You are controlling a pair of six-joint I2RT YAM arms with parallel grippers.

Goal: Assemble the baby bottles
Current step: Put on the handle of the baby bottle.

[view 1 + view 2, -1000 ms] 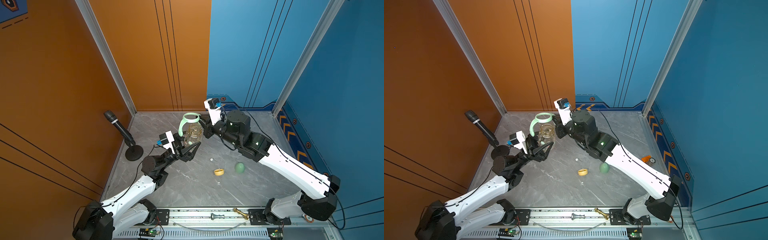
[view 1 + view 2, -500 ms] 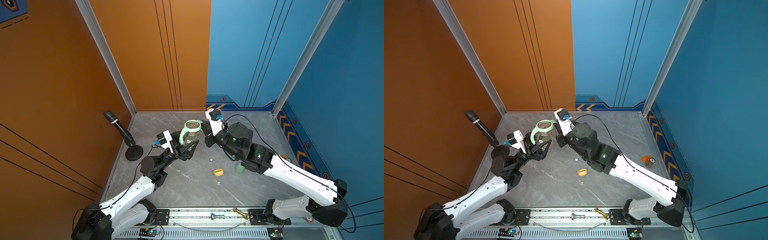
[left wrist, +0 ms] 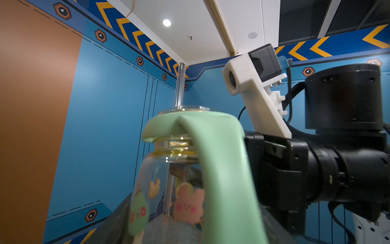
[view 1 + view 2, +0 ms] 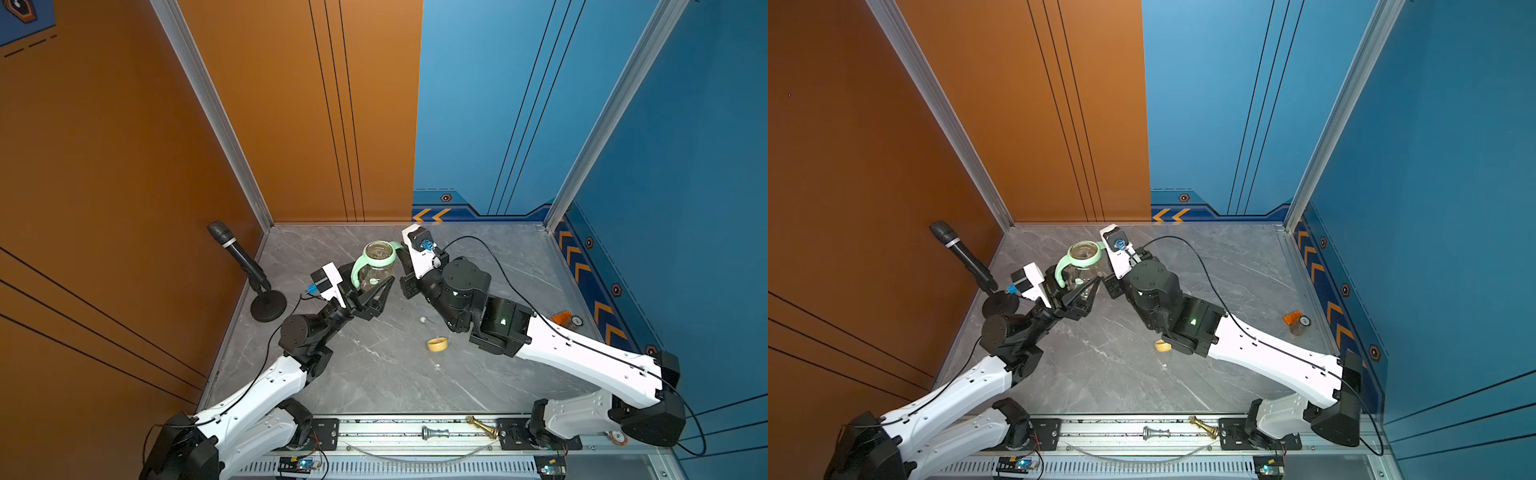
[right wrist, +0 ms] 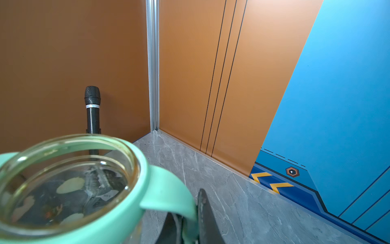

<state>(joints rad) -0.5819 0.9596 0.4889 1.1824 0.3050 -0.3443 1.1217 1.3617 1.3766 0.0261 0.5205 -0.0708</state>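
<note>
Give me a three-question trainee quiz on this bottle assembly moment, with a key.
1. True or false: the mint-green handle ring sits around the neck of the clear bottle.
2. Which one pinches a handle of that ring: A left gripper, B right gripper?
3. Fill in: the yellow collar lies loose on the ____.
Key: 1 true; 2 B; 3 table.

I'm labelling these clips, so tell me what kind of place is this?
Probably a purpose-built robot recording booth, not a home: orange and blue panel walls with chevron trim, two arms on a rail along a grey marble-look table, and a microphone on a stand.
</note>
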